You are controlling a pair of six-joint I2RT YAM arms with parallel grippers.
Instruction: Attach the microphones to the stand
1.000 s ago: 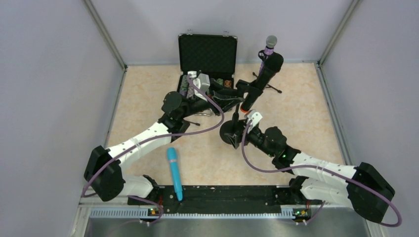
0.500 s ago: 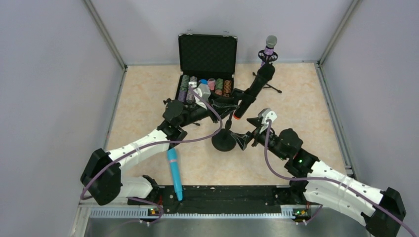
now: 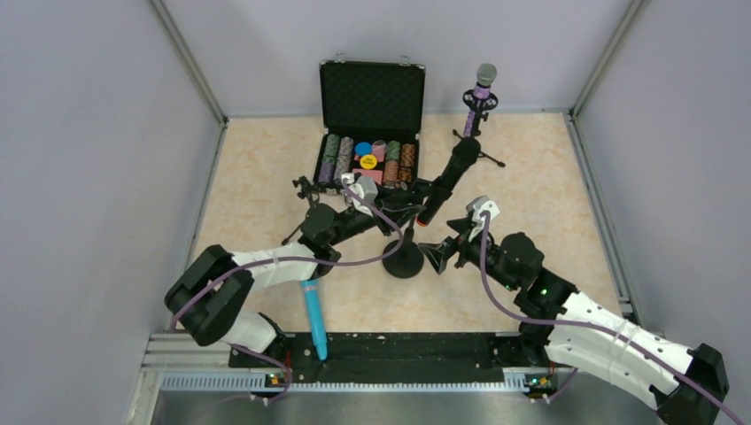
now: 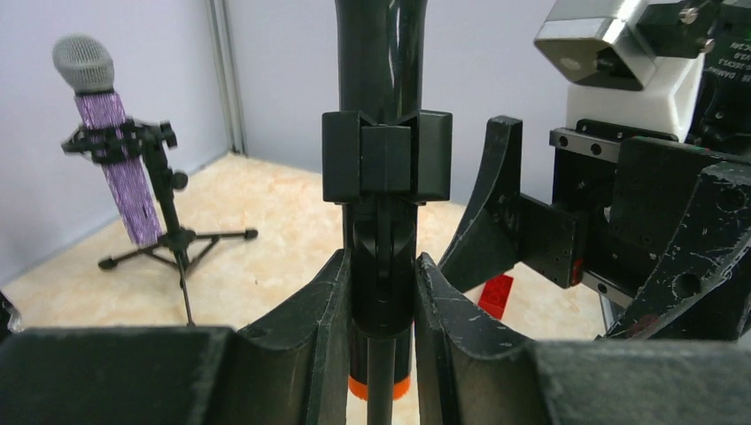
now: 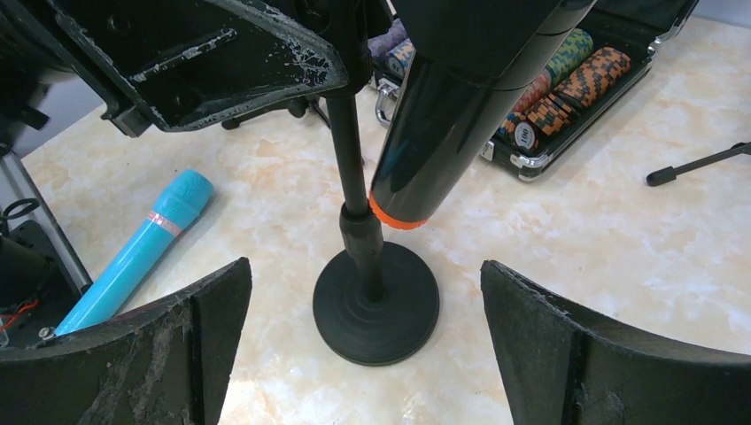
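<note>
The black microphone with an orange end (image 3: 445, 182) sits tilted in the clip of a round-base stand (image 3: 404, 259). My left gripper (image 3: 413, 198) is shut on the stand's clip joint (image 4: 381, 266), and the orange end shows just behind the pole (image 4: 398, 388). My right gripper (image 3: 437, 256) is open and empty, its jaws wide on either side of the round base (image 5: 376, 305) without touching it. The glittery purple microphone (image 3: 482, 89) stands clipped in a tripod stand at the back (image 4: 113, 159). The turquoise microphone (image 3: 311, 310) lies on the table near the front (image 5: 142, 250).
An open black case with poker chips (image 3: 372, 142) stands at the back centre. A small empty tripod stand (image 3: 306, 188) is beside my left arm. A small red block (image 4: 496, 295) lies on the table. Grey walls close in on three sides.
The stand with the black microphone has come down onto the table under my left gripper. My right gripper has let go of the base, opened and drawn back to the right.
</note>
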